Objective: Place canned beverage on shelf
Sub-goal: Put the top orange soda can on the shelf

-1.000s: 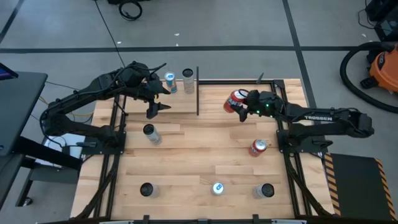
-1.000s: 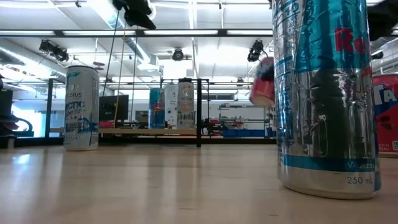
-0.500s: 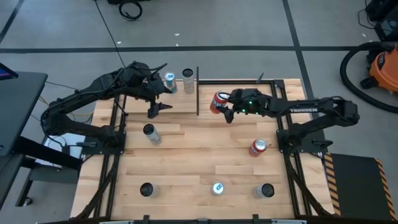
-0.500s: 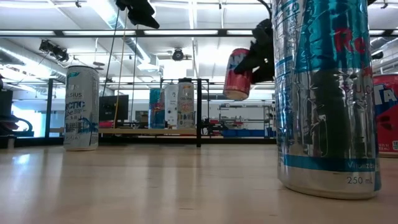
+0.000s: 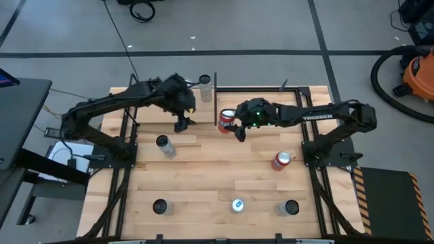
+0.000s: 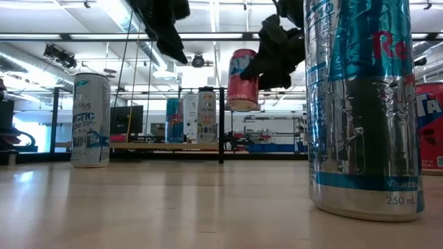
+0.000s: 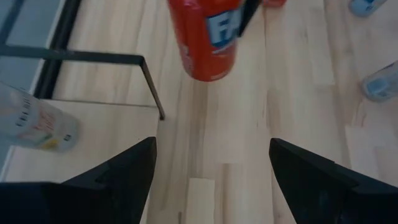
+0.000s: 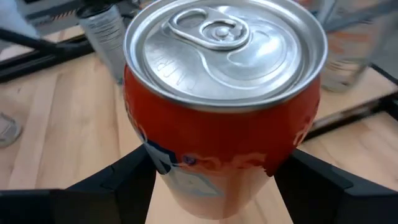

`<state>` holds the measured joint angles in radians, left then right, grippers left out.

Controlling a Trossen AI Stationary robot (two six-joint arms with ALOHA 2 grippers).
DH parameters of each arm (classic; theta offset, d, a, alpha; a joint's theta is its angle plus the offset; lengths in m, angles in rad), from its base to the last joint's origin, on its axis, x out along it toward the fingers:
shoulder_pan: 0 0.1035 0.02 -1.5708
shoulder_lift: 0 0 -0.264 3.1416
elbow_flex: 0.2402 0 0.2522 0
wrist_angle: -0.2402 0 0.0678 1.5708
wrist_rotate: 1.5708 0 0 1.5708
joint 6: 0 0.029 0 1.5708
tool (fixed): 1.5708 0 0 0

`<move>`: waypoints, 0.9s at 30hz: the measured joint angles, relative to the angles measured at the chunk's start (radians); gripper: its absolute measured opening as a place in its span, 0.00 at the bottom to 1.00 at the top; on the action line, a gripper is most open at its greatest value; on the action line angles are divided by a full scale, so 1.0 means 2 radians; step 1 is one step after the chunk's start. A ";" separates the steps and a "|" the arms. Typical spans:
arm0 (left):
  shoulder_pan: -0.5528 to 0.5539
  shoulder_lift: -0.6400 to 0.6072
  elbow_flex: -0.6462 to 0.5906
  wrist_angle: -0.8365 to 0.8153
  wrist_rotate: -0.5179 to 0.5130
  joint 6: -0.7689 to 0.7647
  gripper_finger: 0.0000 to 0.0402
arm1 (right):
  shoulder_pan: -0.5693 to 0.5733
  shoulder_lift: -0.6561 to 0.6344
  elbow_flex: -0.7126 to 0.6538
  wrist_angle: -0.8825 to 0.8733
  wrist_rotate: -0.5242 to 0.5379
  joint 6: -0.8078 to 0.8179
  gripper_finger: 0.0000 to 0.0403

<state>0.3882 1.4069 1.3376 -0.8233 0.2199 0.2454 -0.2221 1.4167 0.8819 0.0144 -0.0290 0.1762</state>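
Overhead, right gripper (image 5: 237,125) jaws clamped around a red can (image 5: 226,120) held above the desk (image 5: 224,169), beside the shelf (image 5: 159,112), left gripper (image 5: 182,122) jaws parted, empty.

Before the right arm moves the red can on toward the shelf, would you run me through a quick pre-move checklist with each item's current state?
1. Right gripper shut on the red can: ok; dark fingers flank it in the right wrist view.
2. Can clear of the tabletop: ok; the low view shows it hanging in the air.
3. Can upright: ok, roughly vertical in the low view.
4. Can over the shelf: not ok; it is just right of the shelf's black post.
5. Left gripper out of the path: not ok; it hovers open over the shelf's right end.
6. Free spot on the shelf: cannot tell.
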 joint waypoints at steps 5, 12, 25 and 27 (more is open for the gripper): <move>-0.001 0.020 0.000 0.007 0.028 0.004 0.78 | 0.014 0.036 0.025 -0.008 -0.002 -0.010 0.72; -0.002 0.041 0.000 0.029 0.064 0.016 0.78 | 0.028 0.082 0.057 -0.017 -0.015 -0.021 0.72; -0.024 0.056 0.000 0.035 0.051 0.016 0.78 | 0.036 0.139 0.129 -0.052 -0.035 -0.042 0.72; -0.031 0.056 0.000 0.036 0.046 0.016 0.78 | 0.036 0.143 0.133 -0.053 -0.036 -0.042 0.72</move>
<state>0.3263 1.5184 1.3373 -0.7506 0.3111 0.2783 -0.1509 1.7034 1.1487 -0.0912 -0.1001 0.0929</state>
